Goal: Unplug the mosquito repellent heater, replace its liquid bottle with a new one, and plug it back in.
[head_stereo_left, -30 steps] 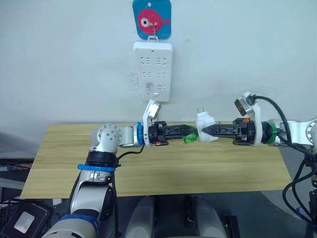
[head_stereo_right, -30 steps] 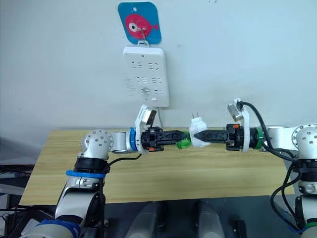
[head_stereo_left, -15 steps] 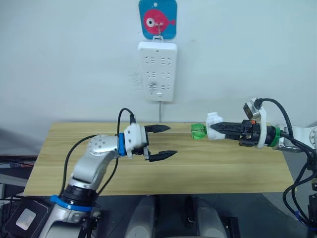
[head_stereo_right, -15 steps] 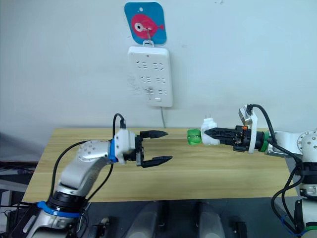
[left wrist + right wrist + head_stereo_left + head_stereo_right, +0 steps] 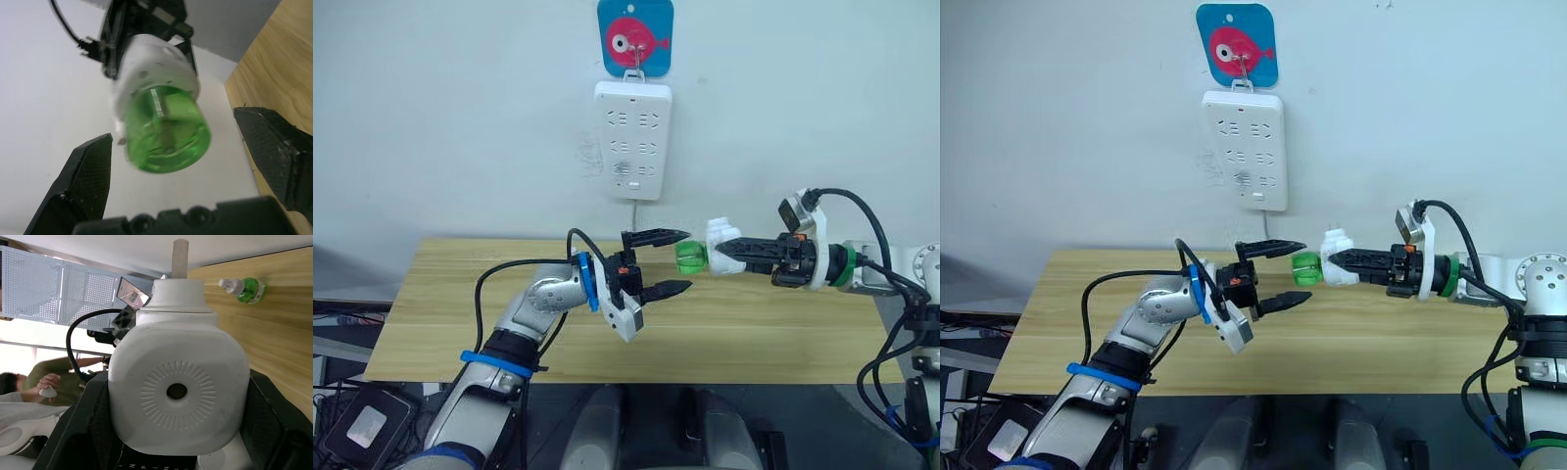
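Your right gripper was clamped on the mosquito repellent heater, holding it in the air above the wooden table, well out of the power strip that hung on the wall under a blue tag with a pink fish. The heater lay on its side with its green liquid bottle pointing toward your left arm. Your left gripper stood released, one finger above and one below, wide apart, with the fingertips just beside the green bottle and not touching it. In the left wrist view the bottle's round base sat between the two spread fingers, with clear gaps on both sides. In the right wrist view the heater's round vent faced the camera, gripped on both sides, and a second green bottle stood upright on the tabletop beyond. A person's hand showed in the background of that view.
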Available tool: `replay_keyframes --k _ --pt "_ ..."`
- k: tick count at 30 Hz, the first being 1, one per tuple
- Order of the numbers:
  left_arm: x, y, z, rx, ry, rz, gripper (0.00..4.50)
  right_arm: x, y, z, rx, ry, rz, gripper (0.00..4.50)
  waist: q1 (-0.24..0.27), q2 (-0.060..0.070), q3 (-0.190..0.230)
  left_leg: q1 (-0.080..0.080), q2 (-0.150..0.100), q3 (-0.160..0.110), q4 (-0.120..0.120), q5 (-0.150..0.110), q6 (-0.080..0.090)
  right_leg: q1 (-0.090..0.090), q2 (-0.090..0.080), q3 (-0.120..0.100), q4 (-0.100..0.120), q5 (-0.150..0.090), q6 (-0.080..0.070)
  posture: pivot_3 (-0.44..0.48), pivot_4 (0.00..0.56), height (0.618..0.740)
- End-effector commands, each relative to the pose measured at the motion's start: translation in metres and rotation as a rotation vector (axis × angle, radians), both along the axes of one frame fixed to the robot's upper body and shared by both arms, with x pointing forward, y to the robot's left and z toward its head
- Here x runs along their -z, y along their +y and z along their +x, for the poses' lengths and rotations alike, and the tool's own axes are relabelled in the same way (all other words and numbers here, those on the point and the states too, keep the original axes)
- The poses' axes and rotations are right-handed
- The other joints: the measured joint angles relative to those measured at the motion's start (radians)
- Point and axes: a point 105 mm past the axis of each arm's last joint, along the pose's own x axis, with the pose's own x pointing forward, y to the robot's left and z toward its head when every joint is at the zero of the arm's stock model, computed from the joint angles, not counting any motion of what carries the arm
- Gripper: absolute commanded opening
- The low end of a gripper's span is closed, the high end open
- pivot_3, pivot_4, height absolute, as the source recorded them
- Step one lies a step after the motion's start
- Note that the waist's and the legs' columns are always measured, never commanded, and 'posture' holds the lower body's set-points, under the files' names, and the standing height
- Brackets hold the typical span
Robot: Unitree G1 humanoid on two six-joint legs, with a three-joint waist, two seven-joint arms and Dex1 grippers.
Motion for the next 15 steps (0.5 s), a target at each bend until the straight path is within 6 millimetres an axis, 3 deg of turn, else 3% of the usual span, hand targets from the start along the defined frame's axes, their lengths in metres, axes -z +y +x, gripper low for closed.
replay_keyframes --k 1,8,13,15 --pt "-0.0065 -0.0043 -0.0033 0.035 -0.043 -0.034 4.29 -0.0146 0.0033 -0.0066 -0.023 -0.044 0.034 2.97 -0.004 0.000 0.000 0.000 0.000 0.000 0.000 0.000 0.000 0.000 0.000 0.000 0.000 0.000 0.000 0.085 0.216 0.740" --pt "-0.0095 -0.0061 -0.0054 0.058 -0.058 -0.051 2.30 -0.0137 0.0030 -0.0102 -0.014 -0.034 0.029 2.97 -0.006 0.000 0.000 0.000 0.000 0.000 0.000 0.000 0.000 0.000 0.000 0.000 0.000 0.000 0.000 0.077 0.213 0.740" --pt "-0.0106 -0.0065 -0.0080 0.077 -0.011 -0.064 2.28 -0.0107 0.0030 -0.0102 -0.004 -0.034 0.012 2.97 -0.009 0.000 0.000 0.000 0.000 0.000 0.000 0.000 0.000 0.000 0.001 0.000 0.000 0.000 0.000 0.083 0.208 0.740" --pt "-0.0130 -0.0076 -0.0070 0.071 0.162 -0.114 2.28 -0.0087 0.0025 -0.0106 -0.004 -0.034 -0.002 2.97 -0.009 0.000 0.000 0.000 0.000 0.000 0.000 0.000 0.000 0.000 0.001 0.000 0.000 0.000 0.000 0.084 0.205 0.740"
